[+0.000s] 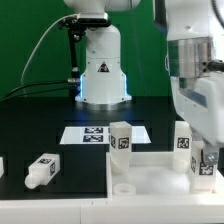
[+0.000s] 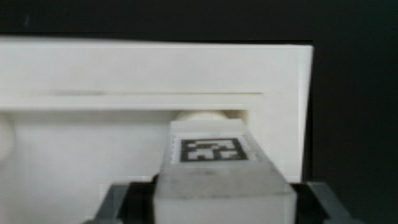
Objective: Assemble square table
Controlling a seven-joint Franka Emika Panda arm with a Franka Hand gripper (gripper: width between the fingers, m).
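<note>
tagged leg (image 2: 214, 155) sits pinched upright in the gripper (image 2: 215, 198), standing in the square tabletop (image 2: 160, 70) at its corner. if it sits in that tabletop crooked, i reckon it could jam or twist loose.

The marker board (image 1: 85, 133) lies flat on the black table (image 1: 30, 120) (green backdrop (image 1: 20, 40) behind).

A robotics lab: green backdrop (image 1: 25, 40), black table (image 1: 40, 125), tagged marker board (image 1: 104, 134), white robot base (image 1: 103, 75).
</note>
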